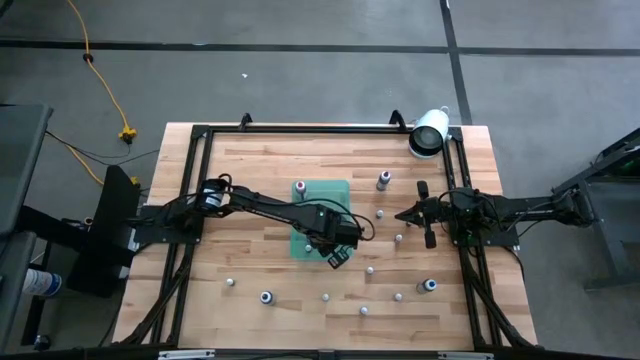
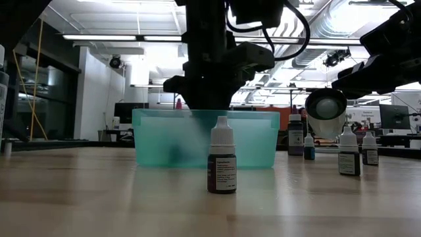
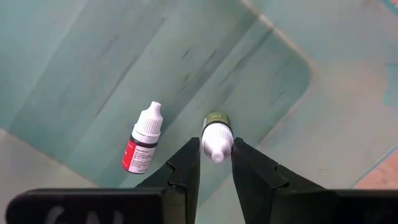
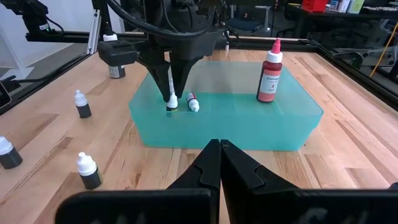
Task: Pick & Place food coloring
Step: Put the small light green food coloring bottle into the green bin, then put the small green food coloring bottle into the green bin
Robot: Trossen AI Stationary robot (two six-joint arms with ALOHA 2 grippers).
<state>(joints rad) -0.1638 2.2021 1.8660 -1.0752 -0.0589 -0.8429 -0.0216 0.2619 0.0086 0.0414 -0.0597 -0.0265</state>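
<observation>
Left gripper [image 3: 216, 163] inside green tray [image 1: 335, 188], fingers clamped on cap of small dropper bottle [image 3: 216, 134], dark body hanging beyond fingertips above tray floor. Just beside claw, red-labelled bottle [image 3: 143, 146] lying flat in tray. Tall red bottle [image 4: 270, 73] upright beyond, at tray's far side. Right gripper [image 4: 219, 147] outside tray, fingers pressed together, holding nothing. Loose bottles [image 1: 265, 297] scattered over table [image 1: 250, 170] around.

I see teal translucent tray [image 4: 292, 130], red-labelled white-capped bottle [image 3: 143, 140], tall red bottle [image 4: 270, 71], black end effector [image 3: 214, 163], pale wood bench [image 1: 260, 170].
</observation>
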